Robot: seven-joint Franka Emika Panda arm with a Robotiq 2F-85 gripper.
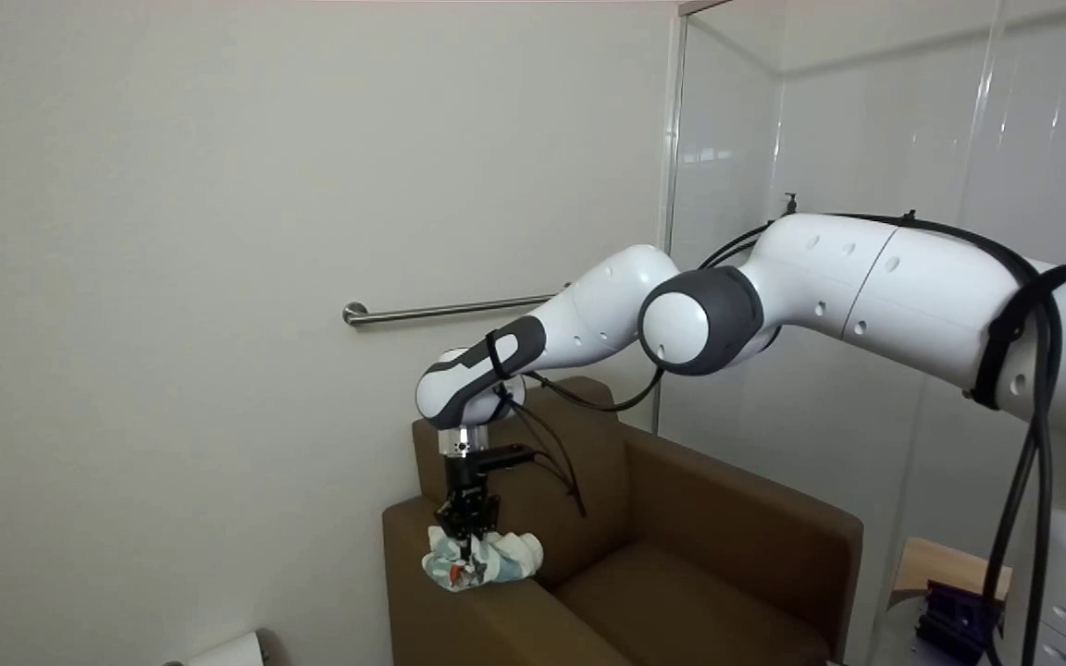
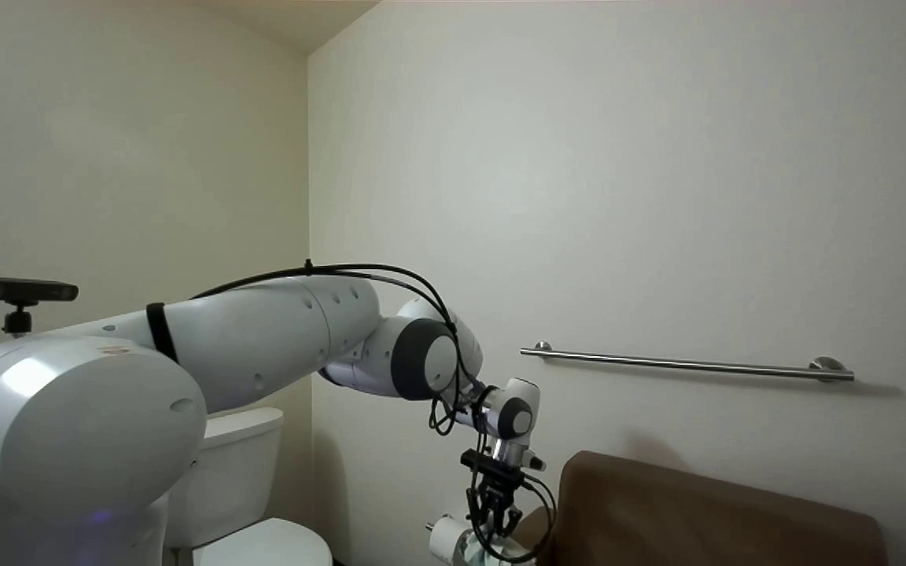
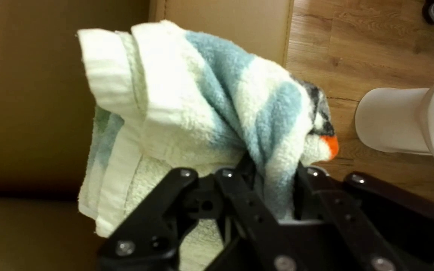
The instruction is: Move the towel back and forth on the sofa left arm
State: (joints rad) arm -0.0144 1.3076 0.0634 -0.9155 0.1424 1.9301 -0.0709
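Note:
The towel (image 3: 209, 86), whitish with blue patches and a small orange corner, lies bunched on the sofa left arm (image 1: 514, 624), toward the backrest end. In the wrist view it drapes across the flat tan top of that arm, one end over the seat side and the orange corner past the outer edge. My gripper (image 3: 271, 173) points down with its fingers shut on a fold of the cloth. In an exterior view the gripper (image 1: 466, 550) stands over the towel, the fingertips partly sunk in it. Only a sliver of towel (image 2: 478, 552) shows in an exterior view, behind a cable.
The backrest (image 1: 542, 462) rises close behind the gripper, and the seat cushion (image 1: 690, 601) lies beside the arm. A metal grab bar (image 2: 689, 364) is fixed to the wall. A paper roll (image 2: 445, 538) and a toilet (image 2: 264, 542) stand nearby. Loose cables (image 1: 551, 453) hang at the wrist.

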